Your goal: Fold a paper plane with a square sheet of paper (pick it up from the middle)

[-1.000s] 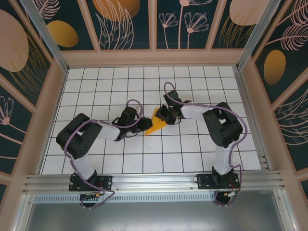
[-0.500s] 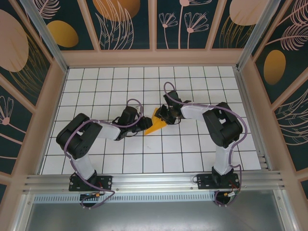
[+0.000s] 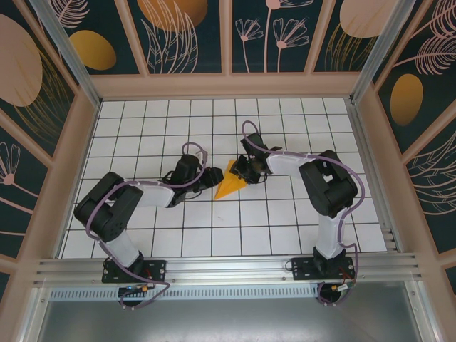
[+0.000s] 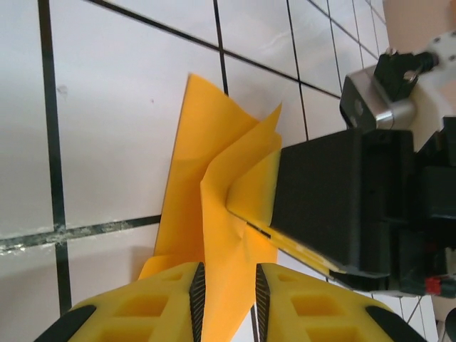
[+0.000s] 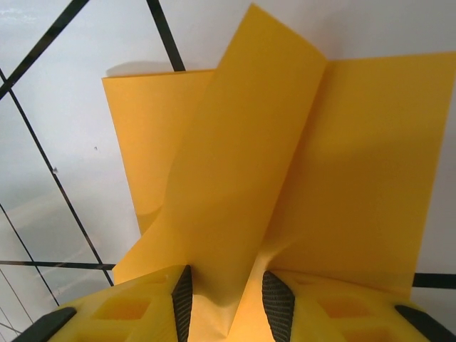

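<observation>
Since the earlier frame the left arm's elbow has sunk toward the near-left corner and the left gripper [image 3: 206, 177] has drawn slightly off the sheet of paper [image 3: 229, 185], which lies mid-table [image 3: 142, 121] between both grippers, partly folded to a point. The right gripper [image 3: 241, 171] stands part open around a raised fold of the sheet. In the left wrist view the left gripper's pads sit narrowly apart with a flap between them; whether they clamp it cannot be told. The risk is that 2 grips pulling apart could tear the thin sheet or drag the crease crooked; a loose left hold could let the flap spring open.
</observation>
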{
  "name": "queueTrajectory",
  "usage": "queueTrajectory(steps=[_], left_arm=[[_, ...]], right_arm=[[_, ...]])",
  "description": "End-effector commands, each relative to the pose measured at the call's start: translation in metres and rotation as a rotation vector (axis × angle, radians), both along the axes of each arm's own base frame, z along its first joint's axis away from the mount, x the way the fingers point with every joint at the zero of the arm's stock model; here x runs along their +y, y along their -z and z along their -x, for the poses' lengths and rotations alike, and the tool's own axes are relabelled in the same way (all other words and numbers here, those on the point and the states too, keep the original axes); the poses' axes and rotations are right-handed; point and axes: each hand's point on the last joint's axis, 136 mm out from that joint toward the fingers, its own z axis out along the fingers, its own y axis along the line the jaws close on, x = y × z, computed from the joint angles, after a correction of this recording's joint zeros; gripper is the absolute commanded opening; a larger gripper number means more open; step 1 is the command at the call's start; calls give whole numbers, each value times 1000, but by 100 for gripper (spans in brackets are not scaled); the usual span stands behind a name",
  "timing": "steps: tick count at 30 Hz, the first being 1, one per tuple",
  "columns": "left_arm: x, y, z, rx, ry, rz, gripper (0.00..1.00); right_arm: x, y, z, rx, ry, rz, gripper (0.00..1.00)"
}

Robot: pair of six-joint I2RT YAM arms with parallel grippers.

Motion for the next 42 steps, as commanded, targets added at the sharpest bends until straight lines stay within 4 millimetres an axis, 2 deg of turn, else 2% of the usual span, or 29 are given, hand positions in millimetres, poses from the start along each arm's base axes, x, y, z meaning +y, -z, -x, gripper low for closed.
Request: queueTrajectory(steps=[1, 8, 12, 13, 19, 23, 26, 42], left_arm=[[5, -2, 0, 4, -23, 2, 27], [-10, -10, 7, -2, 62, 72, 27], [-18, -15, 14, 3, 112, 125, 22], [-19, -5, 17, 29, 121, 123, 22], [-24, 10, 23, 83, 148, 120, 20], [-18, 31, 21, 135, 117, 49, 19], [-11, 42, 18, 159, 80, -2, 14], [-8, 50, 16, 179, 60, -35, 8]], right_arm=[[-61, 89, 47, 187, 27, 304, 40], [-61, 91, 48, 197, 28, 310, 44], [-61, 94, 50, 213, 37, 310, 44], [-61, 94, 50, 214, 38, 308, 45], [-62, 97, 52, 228, 46, 309, 45], [-63, 97, 52, 233, 54, 307, 44], [-64, 96, 52, 234, 56, 306, 40], [-65, 99, 55, 243, 55, 303, 36]])
